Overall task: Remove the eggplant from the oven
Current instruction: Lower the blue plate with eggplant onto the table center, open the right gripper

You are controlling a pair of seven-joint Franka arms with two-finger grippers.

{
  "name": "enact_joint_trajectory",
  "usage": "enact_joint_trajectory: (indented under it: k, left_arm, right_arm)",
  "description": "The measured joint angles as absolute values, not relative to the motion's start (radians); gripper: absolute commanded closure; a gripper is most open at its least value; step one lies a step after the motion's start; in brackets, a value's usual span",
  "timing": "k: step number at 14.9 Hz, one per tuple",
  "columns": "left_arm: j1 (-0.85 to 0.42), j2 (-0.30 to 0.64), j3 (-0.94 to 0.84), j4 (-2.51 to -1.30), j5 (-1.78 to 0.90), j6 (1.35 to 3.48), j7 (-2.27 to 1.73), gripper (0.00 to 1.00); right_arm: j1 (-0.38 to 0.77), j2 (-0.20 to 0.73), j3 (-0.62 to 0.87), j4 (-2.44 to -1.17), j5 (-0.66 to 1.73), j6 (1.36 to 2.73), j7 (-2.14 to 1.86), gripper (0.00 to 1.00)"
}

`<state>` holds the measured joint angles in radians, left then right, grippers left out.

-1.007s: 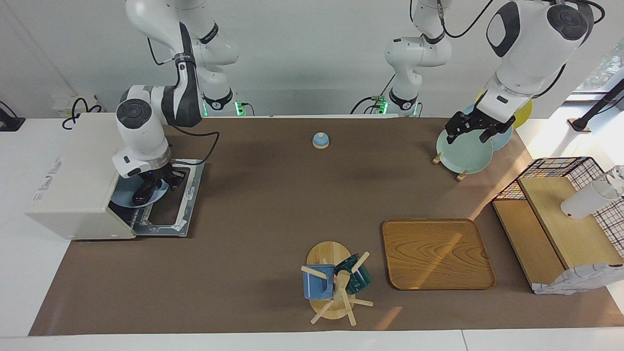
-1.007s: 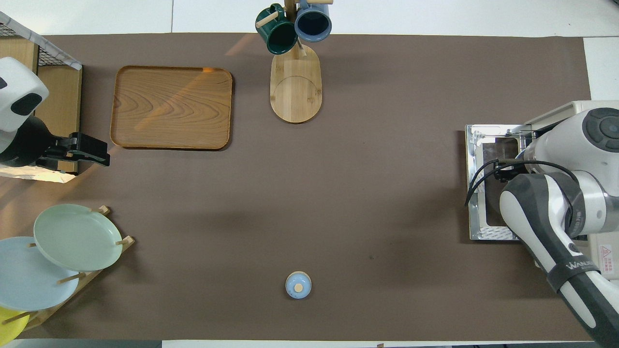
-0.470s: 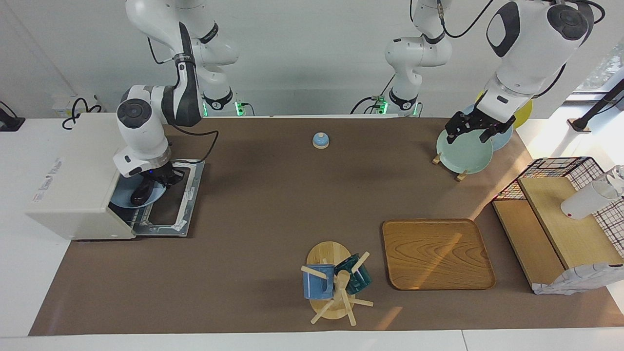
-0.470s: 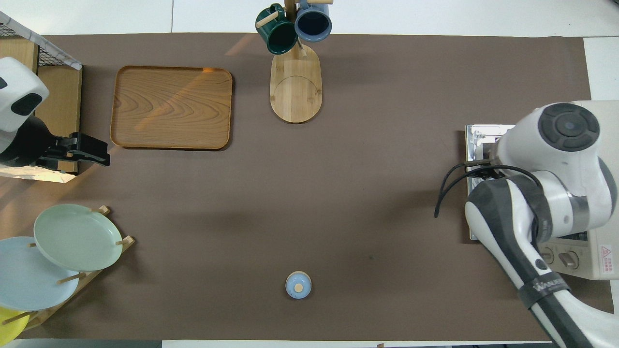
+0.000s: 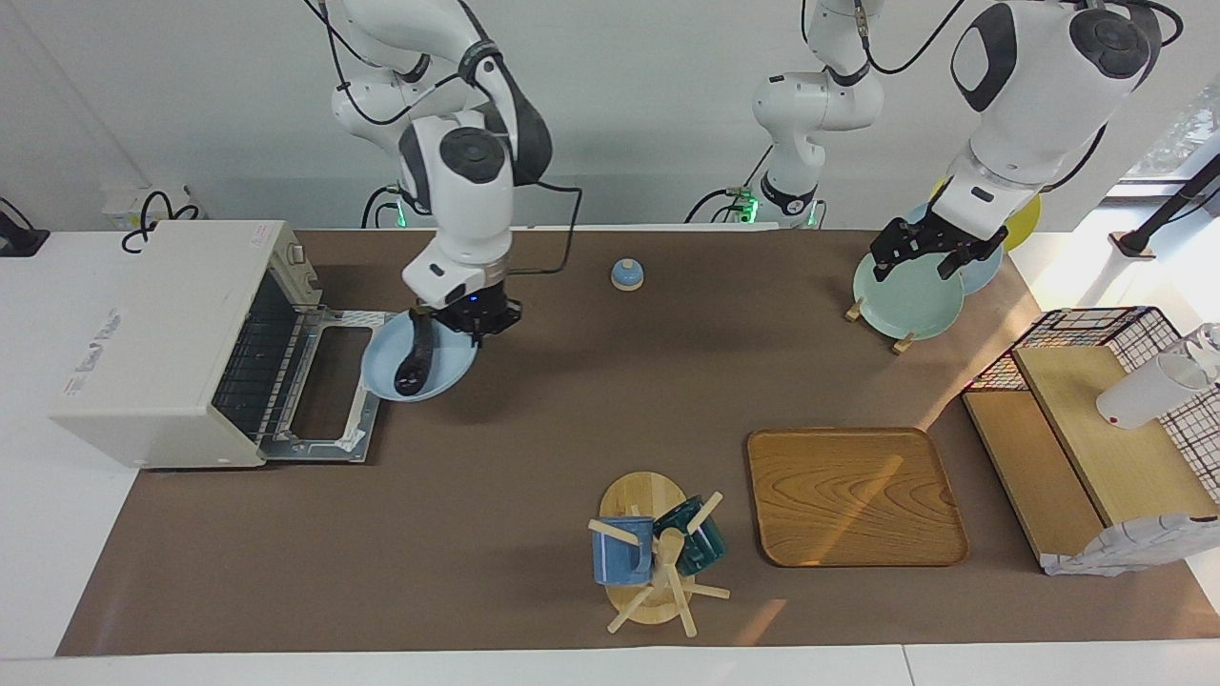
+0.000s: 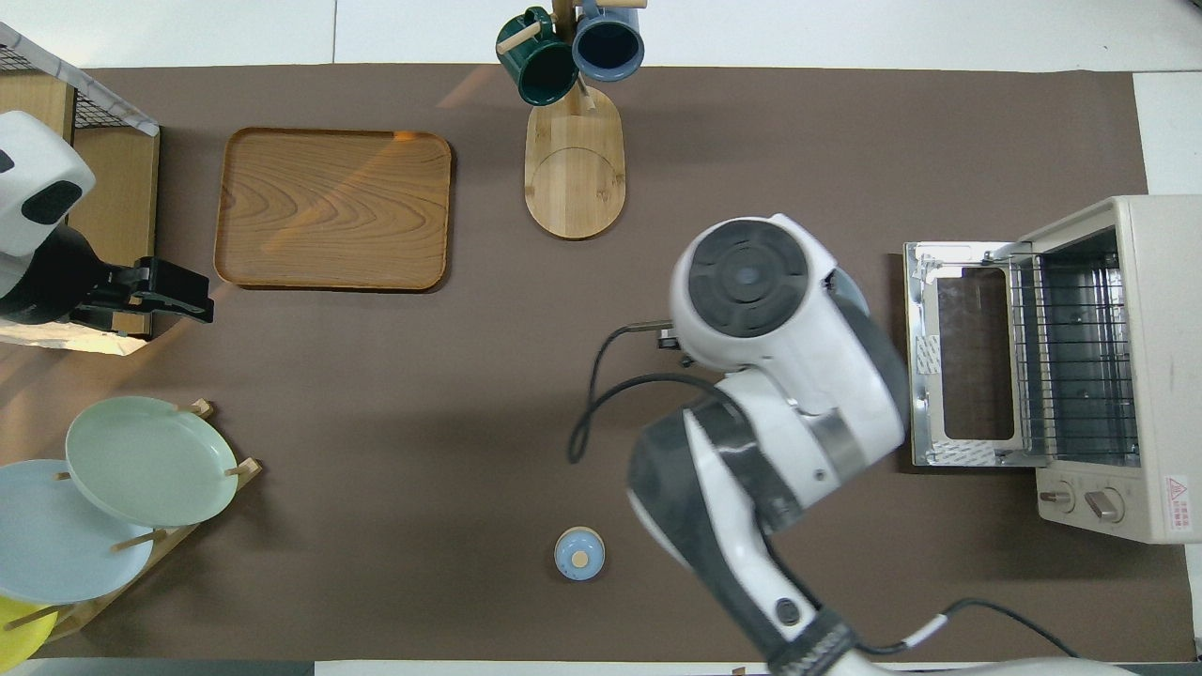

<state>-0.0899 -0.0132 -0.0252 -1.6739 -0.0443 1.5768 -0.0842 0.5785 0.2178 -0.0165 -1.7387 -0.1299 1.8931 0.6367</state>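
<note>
The dark eggplant (image 5: pixel 414 361) lies on a light blue plate (image 5: pixel 445 373). My right gripper (image 5: pixel 466 322) is shut on the plate's rim and holds it low over the table, just outside the open oven door (image 5: pixel 329 386). The cream-white oven (image 5: pixel 157 338) stands at the right arm's end of the table, its rack bare. In the overhead view my right arm hides the plate and eggplant; the oven (image 6: pixel 1150 376) and its lowered door (image 6: pixel 960 352) show. My left gripper (image 5: pixel 918 253) waits open and empty, raised over the table by the plate rack; it also shows in the overhead view (image 6: pixel 169 291).
A plate rack (image 5: pixel 905 295) with green, blue and yellow plates stands near the left arm's base. A wooden tray (image 5: pixel 853 495), a mug tree (image 5: pixel 658 553), a small blue bell (image 5: pixel 626 274) and a wire-mesh rack with wooden shelves (image 5: pixel 1096 429) are on the table.
My right gripper has drawn the plate with the eggplant out of the oven and carried it past the open door toward the table's middle. The left arm has not moved.
</note>
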Motion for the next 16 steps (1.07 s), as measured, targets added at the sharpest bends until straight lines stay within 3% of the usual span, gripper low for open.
enact_joint_trajectory:
  k: [3, 6, 10, 11, 12, 13, 16]
  left_arm:
    - [-0.090, -0.013, -0.025, -1.674, -0.044, 1.577, -0.084, 0.00]
    - [-0.090, -0.013, -0.025, -1.674, -0.044, 1.577, -0.084, 0.00]
    - [-0.090, -0.013, -0.025, -1.674, -0.044, 1.577, -0.084, 0.00]
    - [-0.090, -0.013, -0.025, -1.674, -0.044, 1.577, -0.084, 0.00]
    - [-0.090, -0.013, -0.025, -1.674, -0.044, 1.577, -0.084, 0.00]
    - [-0.090, -0.013, -0.025, -1.674, -0.044, 1.577, -0.084, 0.00]
    - [-0.090, -0.013, -0.025, -1.674, -0.044, 1.577, -0.084, 0.00]
  right_arm:
    - [0.732, 0.446, -0.014, -1.498, -0.128, 1.869, 0.848, 1.00]
    - [0.782, 0.586, -0.009, -1.390, -0.118, 1.938, 0.911, 1.00]
    - [0.785, 0.616, 0.008, -1.440, -0.116, 2.058, 0.911, 1.00]
    - [0.789, 0.616, 0.008, -1.445, -0.112, 2.066, 0.915, 0.90]
    - [0.788, 0.615, 0.008, -1.446, -0.096, 2.074, 0.923, 0.72]
    - [0.786, 0.615, 0.008, -1.447, -0.074, 2.095, 0.936, 0.66]
    - [0.775, 0.610, 0.004, -1.445, -0.059, 2.132, 0.945, 0.66]
